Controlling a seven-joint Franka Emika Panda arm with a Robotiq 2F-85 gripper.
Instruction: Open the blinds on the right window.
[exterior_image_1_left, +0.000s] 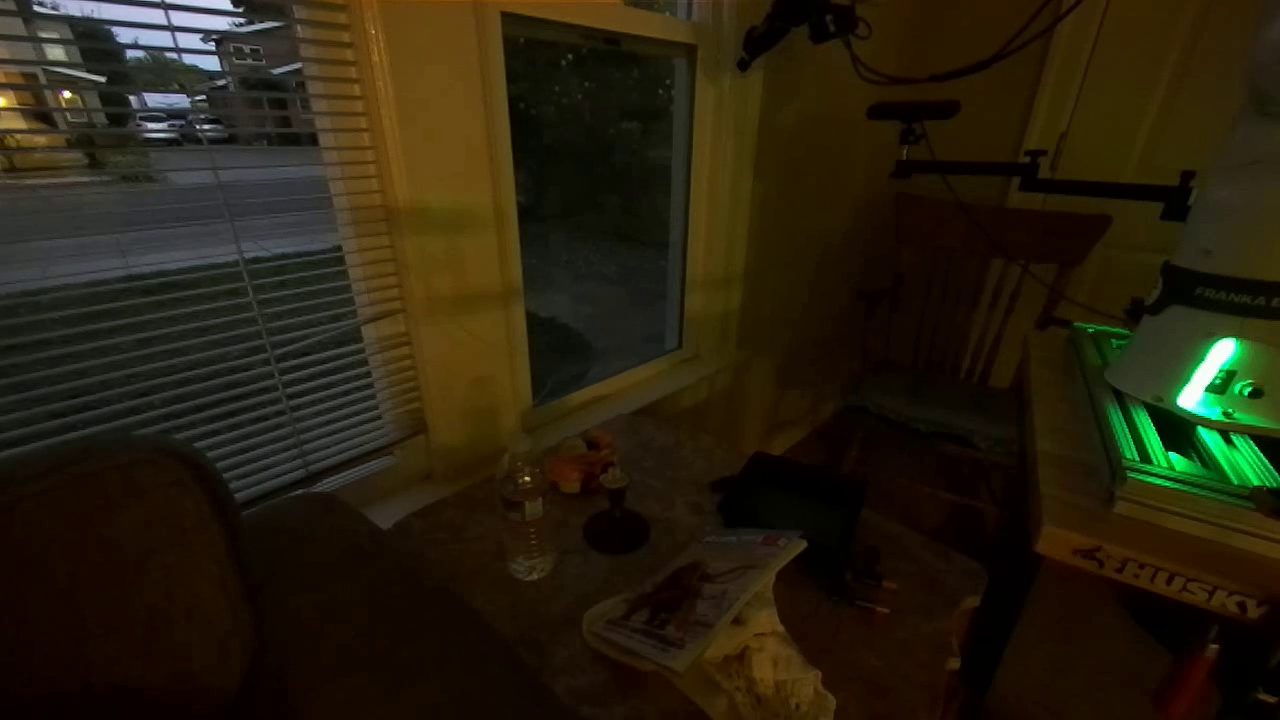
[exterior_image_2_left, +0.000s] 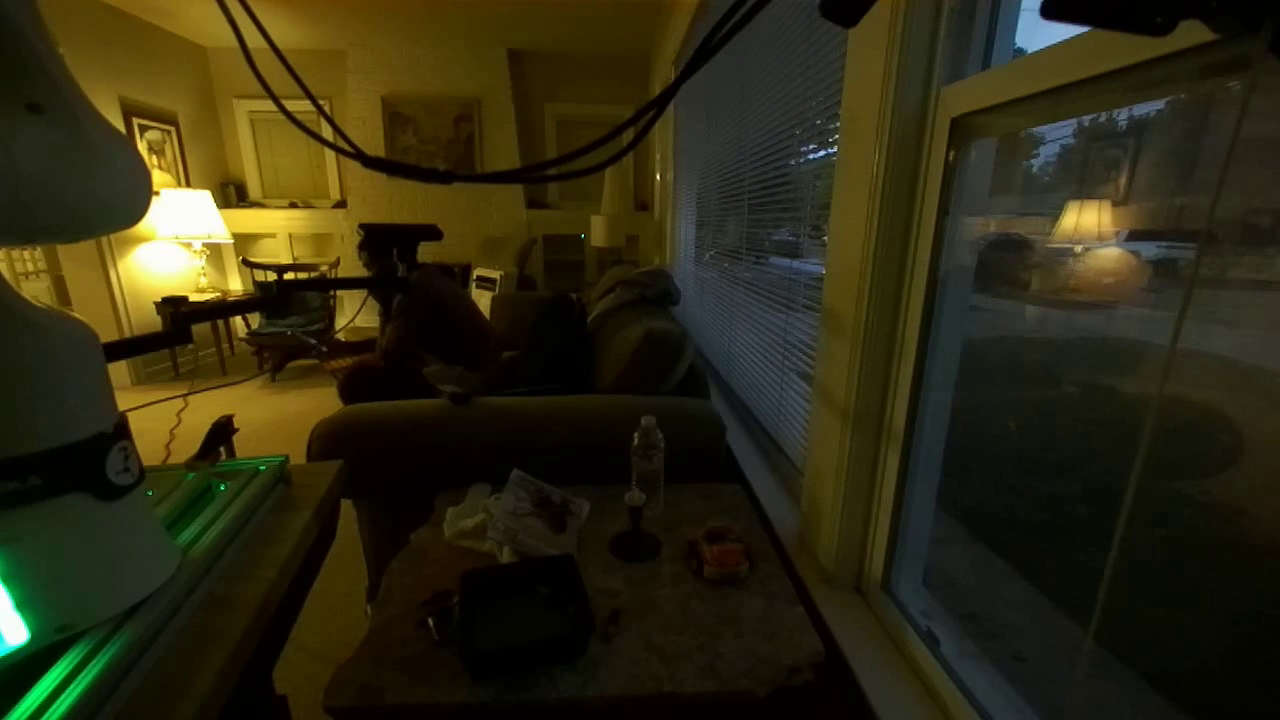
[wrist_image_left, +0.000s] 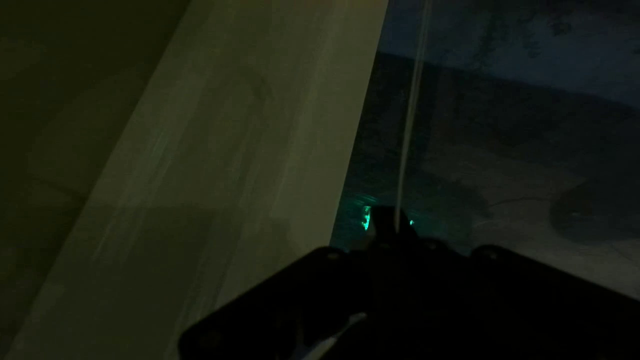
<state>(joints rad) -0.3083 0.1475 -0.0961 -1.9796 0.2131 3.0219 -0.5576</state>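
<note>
The right window (exterior_image_1_left: 600, 210) is tall and narrow, with a cream frame and dark, uncovered glass. It also fills the right side of an exterior view (exterior_image_2_left: 1050, 400). The narrow pale grey blinds of this window are out of view. A thin pale cord (wrist_image_left: 412, 100) runs in front of the glass to my fingertips; a thin line like it shows in an exterior view (exterior_image_2_left: 1160, 400). My gripper (wrist_image_left: 392, 225) is dark and its fingertips are together on the cord's end. In an exterior view the gripper (exterior_image_1_left: 746, 62) is high, just right of the window frame.
Wide slatted blinds (exterior_image_1_left: 200, 330) cover the larger window beside it. Below stands a small table with a bottle (exterior_image_1_left: 528, 520), a candlestick (exterior_image_1_left: 617, 525), an orange toy (exterior_image_1_left: 572, 470), a magazine (exterior_image_1_left: 690, 600) and a black box (exterior_image_2_left: 525, 615). Cables (exterior_image_2_left: 440, 175) hang overhead. The room is dim.
</note>
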